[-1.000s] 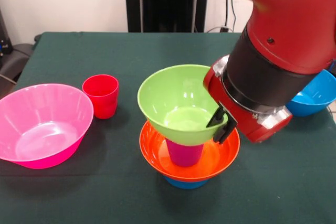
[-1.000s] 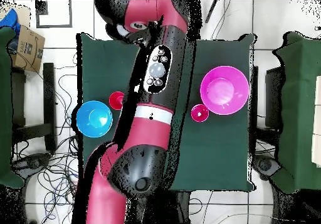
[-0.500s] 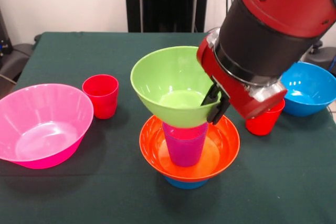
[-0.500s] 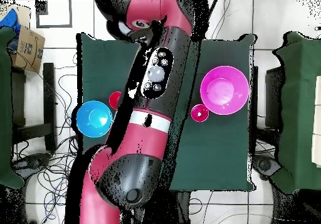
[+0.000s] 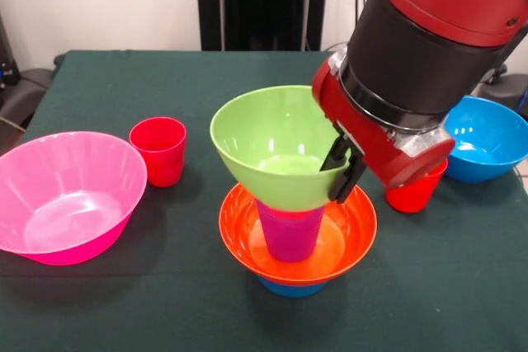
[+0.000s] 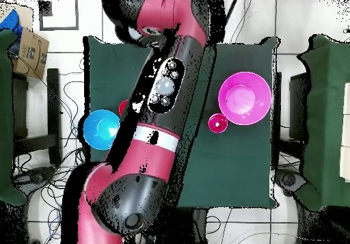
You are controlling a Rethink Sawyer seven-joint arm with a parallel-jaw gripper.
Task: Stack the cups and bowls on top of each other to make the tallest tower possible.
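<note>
**Green bowl held over the tower**

The gripper pinches the lime green bowl at its 3 o'clock rim, holding it tilted just above the purple cup inside the orange bowl. Level and centre it before letting go.

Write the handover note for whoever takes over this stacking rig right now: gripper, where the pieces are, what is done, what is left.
Gripper: shut on the lime green bowl, its fingers pinching the rim.
Tower: blue bowl lowest, orange bowl on it, purple cup standing inside. The lime green bowl is held just above the cup's mouth, slightly tilted; it is not yet seated.
Loose on the table: large pink bowl, red cup beside it, second red cup, large blue bowl.
Left: seat and release the green bowl, then add the loose pieces.
</note>
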